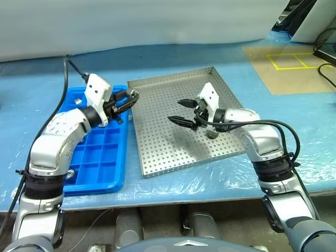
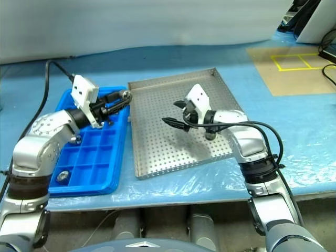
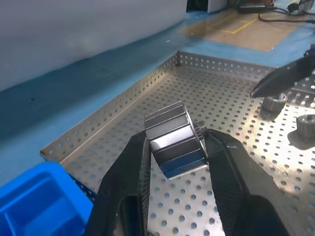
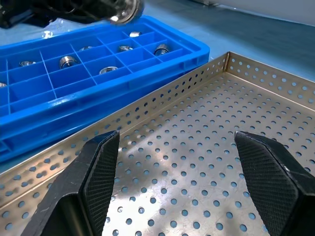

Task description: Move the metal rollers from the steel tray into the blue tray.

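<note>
My left gripper is shut on a shiny metal roller and holds it in the air over the seam between the blue tray and the steel tray. My right gripper hangs open above the middle of the steel tray, with nothing between its fingers. Two more rollers stand on the perforated floor beneath the right hand, one seen at the roller. Several compartments of the blue tray hold rollers.
Both trays lie side by side on a table under blue plastic sheeting. A brown mat with yellow tape lies at the back right, with black cables beside it. A pale wall closes the far side.
</note>
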Robot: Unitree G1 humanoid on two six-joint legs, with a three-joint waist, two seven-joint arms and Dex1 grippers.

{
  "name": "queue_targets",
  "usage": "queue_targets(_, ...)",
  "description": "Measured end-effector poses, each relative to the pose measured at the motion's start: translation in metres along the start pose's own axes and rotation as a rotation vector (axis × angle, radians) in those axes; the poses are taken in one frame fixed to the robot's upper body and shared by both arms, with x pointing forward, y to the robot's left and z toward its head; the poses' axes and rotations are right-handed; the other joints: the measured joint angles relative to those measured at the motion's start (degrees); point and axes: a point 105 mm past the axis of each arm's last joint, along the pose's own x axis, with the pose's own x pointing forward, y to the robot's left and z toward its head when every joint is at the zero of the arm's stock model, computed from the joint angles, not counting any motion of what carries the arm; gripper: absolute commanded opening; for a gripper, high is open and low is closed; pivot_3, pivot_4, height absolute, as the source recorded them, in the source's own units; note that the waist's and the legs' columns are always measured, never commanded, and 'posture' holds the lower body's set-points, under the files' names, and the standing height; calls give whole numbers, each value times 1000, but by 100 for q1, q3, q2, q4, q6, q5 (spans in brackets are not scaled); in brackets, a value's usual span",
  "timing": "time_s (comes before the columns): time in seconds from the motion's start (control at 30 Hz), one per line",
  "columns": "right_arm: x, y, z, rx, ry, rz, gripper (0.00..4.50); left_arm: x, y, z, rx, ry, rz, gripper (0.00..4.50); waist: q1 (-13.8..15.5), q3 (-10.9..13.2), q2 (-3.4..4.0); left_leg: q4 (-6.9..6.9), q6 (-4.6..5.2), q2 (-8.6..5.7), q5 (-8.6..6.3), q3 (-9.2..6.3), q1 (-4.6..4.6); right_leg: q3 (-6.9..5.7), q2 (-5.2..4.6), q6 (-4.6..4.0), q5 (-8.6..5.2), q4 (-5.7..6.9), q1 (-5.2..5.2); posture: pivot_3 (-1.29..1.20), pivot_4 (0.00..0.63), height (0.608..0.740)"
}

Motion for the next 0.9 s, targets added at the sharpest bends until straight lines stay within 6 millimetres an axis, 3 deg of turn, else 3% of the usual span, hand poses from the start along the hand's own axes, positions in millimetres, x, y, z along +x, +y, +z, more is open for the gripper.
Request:
queue_targets(0.17,6,-3,7,-22,-21,26,3897,-39,1,-18,53,86,38,1653,-7,2,-2,-13,-16,1,9,-1,17,-1,1,-2,0,9,-2,155,150,740)
queue_targets(0.33,16,6,9,-28,-22,100,3897,-68,15,-24,50,118,154,1653,114,2,-2,-13,-17,1,10,-2,15,-2,1,-3,1,7,-2,184,150,740)
queue_targets(0.43,22,8,11,-30,-30,130,3897,-82,13,-32,37,148,189,1653,167,2,-2,-16,-15,1,9,-2,12,-2,0,-3,0,2,-3,218,150,740)
queue_targets(0.63,35,15,9,-47,-24,181,3897,-86,10,-47,-33,140,253,1653,276,2,-2,-18,-15,3,9,-6,10,-5,1,-5,-1,8,-6,243,150,740)
queue_targets(0.9,36,10,10,-77,-11,176,3897,-98,-2,-74,-113,211,268,1653,263,2,-2,-21,-16,3,10,-6,8,-4,2,-6,-2,7,-11,214,150,740)
